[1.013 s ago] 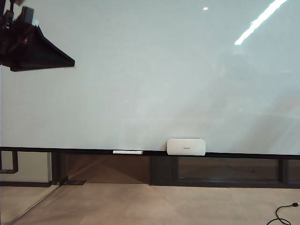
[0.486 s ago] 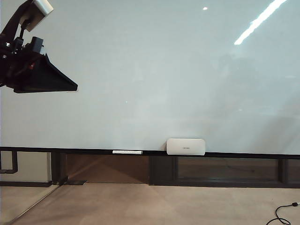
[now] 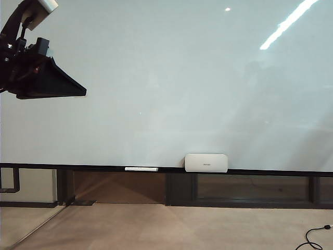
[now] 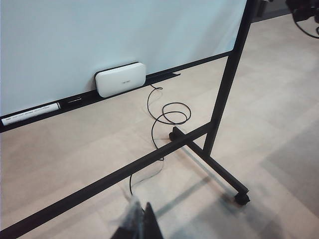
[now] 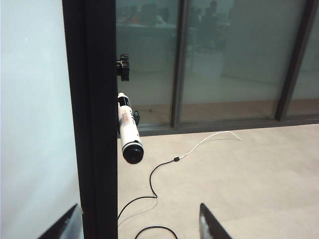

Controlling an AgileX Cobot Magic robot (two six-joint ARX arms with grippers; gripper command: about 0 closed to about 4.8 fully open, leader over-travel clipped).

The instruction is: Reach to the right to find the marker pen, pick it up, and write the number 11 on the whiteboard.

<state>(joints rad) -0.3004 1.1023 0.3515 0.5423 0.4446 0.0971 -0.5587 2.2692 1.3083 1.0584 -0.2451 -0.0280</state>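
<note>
L gripper (image 3: 78, 92) upper left before whiteboard (image 3: 182, 78), jaws shut, empty, R gripper (image 5: 137, 224) jaws wide apart near marker pen (image 5: 128, 130) by board frame (image 5: 92, 99)

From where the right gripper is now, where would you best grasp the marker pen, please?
Likely its white barrel, behind the black end: the marker pen juts out beside the whiteboard's dark frame toward the open right gripper, so come head-on, jaws straddling it. The left gripper hangs upper left in exterior view.

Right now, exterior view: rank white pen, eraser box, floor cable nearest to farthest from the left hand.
From the left hand, upper left:
1. White pen, ledge, left.
2. Eraser box, ledge, centre.
3. Floor cable, bottom right.
</note>
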